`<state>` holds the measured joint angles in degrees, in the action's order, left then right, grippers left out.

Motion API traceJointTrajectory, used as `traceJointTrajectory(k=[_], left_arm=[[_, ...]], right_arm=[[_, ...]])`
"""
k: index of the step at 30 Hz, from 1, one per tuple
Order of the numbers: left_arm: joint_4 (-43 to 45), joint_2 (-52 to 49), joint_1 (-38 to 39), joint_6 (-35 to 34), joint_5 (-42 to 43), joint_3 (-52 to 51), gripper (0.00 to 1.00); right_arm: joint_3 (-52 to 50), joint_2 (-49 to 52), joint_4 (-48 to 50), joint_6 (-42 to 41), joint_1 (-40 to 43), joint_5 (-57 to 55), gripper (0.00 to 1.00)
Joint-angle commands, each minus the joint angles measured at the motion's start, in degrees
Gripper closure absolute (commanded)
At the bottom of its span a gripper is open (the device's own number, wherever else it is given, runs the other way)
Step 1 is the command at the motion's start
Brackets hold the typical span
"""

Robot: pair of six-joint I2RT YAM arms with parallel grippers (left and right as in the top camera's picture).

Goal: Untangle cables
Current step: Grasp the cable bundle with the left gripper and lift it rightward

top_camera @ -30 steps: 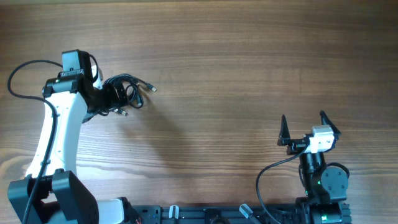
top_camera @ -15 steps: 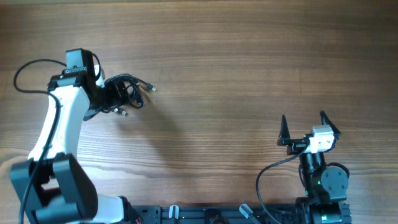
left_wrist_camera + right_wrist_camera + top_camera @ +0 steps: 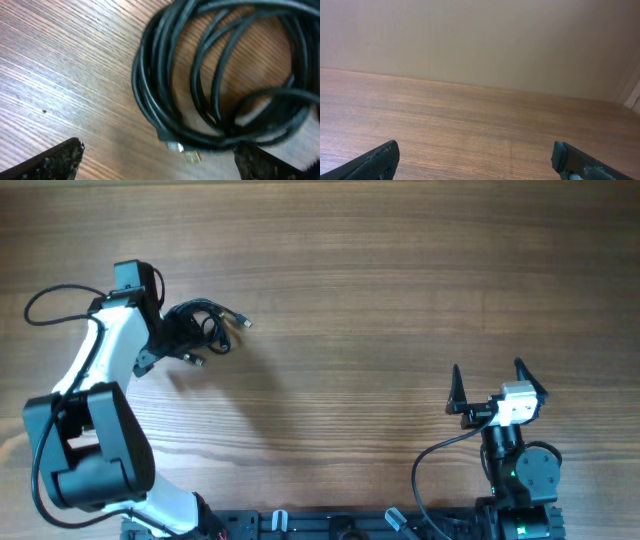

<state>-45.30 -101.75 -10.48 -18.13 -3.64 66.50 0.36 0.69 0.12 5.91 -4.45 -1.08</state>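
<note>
A: We see the right gripper (image 3: 477, 162) only as two dark fingertips (image 3: 377, 161), one in each lower corner, spread wide, tabletop showing between them.
B: Agreed. Beyond them we note the wooden table (image 3: 470, 115), grain running across, meeting a plain beige wall (image 3: 470, 40).
A: We log a paler strip (image 3: 634, 95) at far right; we cannot identify it.

No tools and one tangle of cables (image 3: 205, 328).
</note>
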Motion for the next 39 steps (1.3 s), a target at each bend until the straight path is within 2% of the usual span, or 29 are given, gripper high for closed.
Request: traceJointTrajectory(k=[1,8,17,21,22,26,28,31,36,39], left_arm=[[2.1,-1.8,-0.3,-3.8,-1.1,1.0,0.0],[4.0,-3.0,-0.3,-3.8,-0.5,1.0,0.02],[3.3,-5.5,-0.2,-3.8,0.7,0.9,0.2],[3.3,-5.9,-0.2,-3.8,3.2,0.9,0.43],[3.3,-5.9,-0.2,-3.8,3.3,0.9,0.57],[3.5,-5.9,-0.2,-3.0,4.4,0.9,0.96],[4.2,-5.9,-0.2,-0.7,8.0,0.9,0.96],[7.0,-5.9,-0.2,4.5,18.7,0.9,0.96],[10.7,-5.9,1.6,6.4,28.1,0.9,0.96],[12.0,-5.9,4.4,8.0,30.4,0.9,0.96]], right_arm=[[0.0,0.0,0.3,0.1,0.1,0.5,0.0],[0.0,0.0,0.3,0.1,0.1,0.5,0.0],[0.0,0.0,0.3,0.1,0.1,0.5,0.0],[0.0,0.0,0.3,0.1,0.1,0.5,0.0],[0.0,0.0,0.3,0.1,0.1,0.5,0.0],[0.0,0.0,0.3,0.1,0.1,0.5,0.0],[0.0,0.0,0.3,0.1,0.1,0.5,0.0],[0.0,0.0,0.3,0.1,0.1,0.5,0.0],[0.0,0.0,0.3,0.1,0.1,0.5,0.0],[0.0,0.0,0.3,0.1,0.1,0.5,0.0]])
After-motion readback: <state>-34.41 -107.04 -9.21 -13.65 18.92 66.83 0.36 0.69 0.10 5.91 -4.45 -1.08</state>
